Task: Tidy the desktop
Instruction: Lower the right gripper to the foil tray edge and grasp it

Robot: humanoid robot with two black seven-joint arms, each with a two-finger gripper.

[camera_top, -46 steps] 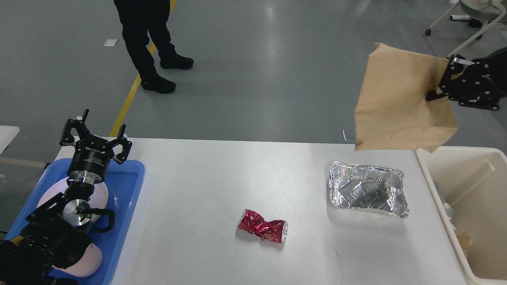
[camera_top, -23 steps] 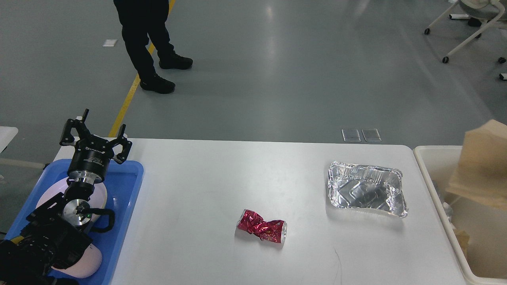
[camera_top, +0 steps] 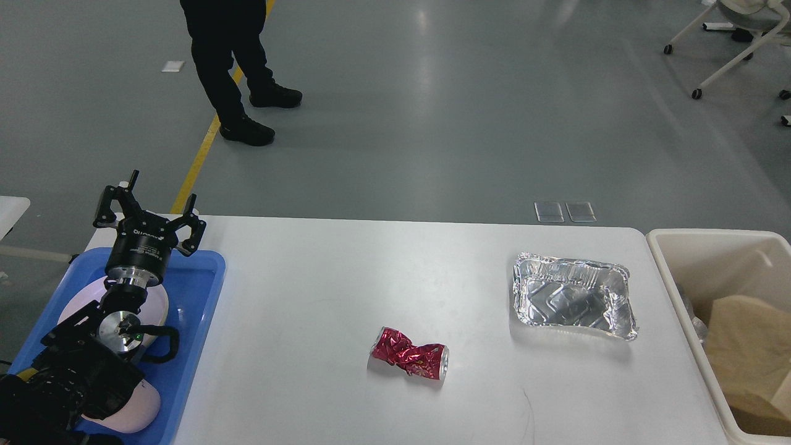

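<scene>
A: Where does the desktop (camera_top: pixel 321 296) sit in the head view?

B: It fills the lower middle, a white top with rounded corners. A blue tray (camera_top: pixel 201 290) lies at its left edge and a beige bin (camera_top: pixel 686 281) stands just past its right edge.

A: What lies on it?

B: A crushed red can (camera_top: pixel 410 358) lies on its side near the front edge, about midway along. A dented foil container (camera_top: pixel 571 303) rests open side up toward the right edge, well apart from the can.

A: And the bin?

B: A crumpled brown paper bag (camera_top: pixel 748 346) lies inside it.

A: The robot's arms?

B: The left gripper (camera_top: pixel 151 216) is held over the far end of the tray near the table's far left corner, its fingers spread apart with nothing between them. Pale pink rounded dishes (camera_top: pixel 133 405) lie in the tray under the arm. The right gripper is out of view.

A: Anything beyond the table?

B: A person's legs (camera_top: pixel 232 68) in dark trousers and shoes stand on the grey floor beyond the far left corner.
</scene>
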